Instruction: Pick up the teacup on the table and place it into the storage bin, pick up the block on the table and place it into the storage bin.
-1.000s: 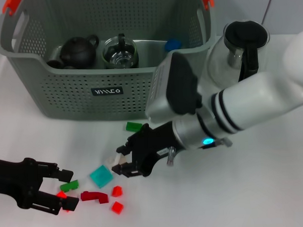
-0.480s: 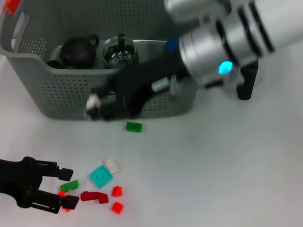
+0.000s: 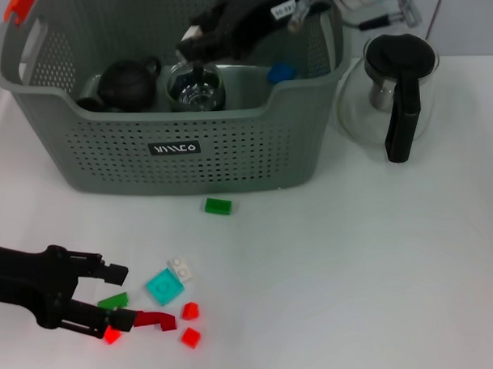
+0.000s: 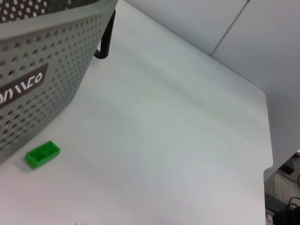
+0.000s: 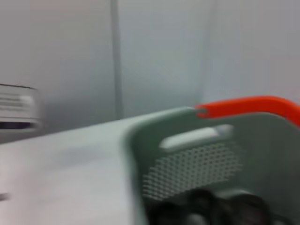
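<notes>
The grey storage bin (image 3: 176, 150) stands at the back of the table, and its wall (image 4: 28, 70) and orange handle tip (image 5: 253, 105) show in the wrist views. My right gripper (image 3: 195, 34) hovers over the bin's inside, shut on a small white block. My left gripper (image 3: 119, 300) lies open at the front left, its fingers either side of a small green block (image 3: 113, 301). More blocks lie loose nearby: teal (image 3: 164, 286), white (image 3: 182, 269), several red (image 3: 154, 320) and a green one (image 3: 217, 206) (image 4: 42, 154). No teacup shows on the table.
Inside the bin sit a black teapot (image 3: 129, 83), a glass vessel (image 3: 194, 85) and a blue piece (image 3: 281, 71). A glass pitcher (image 3: 393, 90) with a black handle (image 4: 107, 40) stands right of the bin. Bare white table spreads to the front right.
My right arm rose from the loose blocks, passed the bin's front wall and now hangs over its inside. My left gripper crept a little toward the blocks.
</notes>
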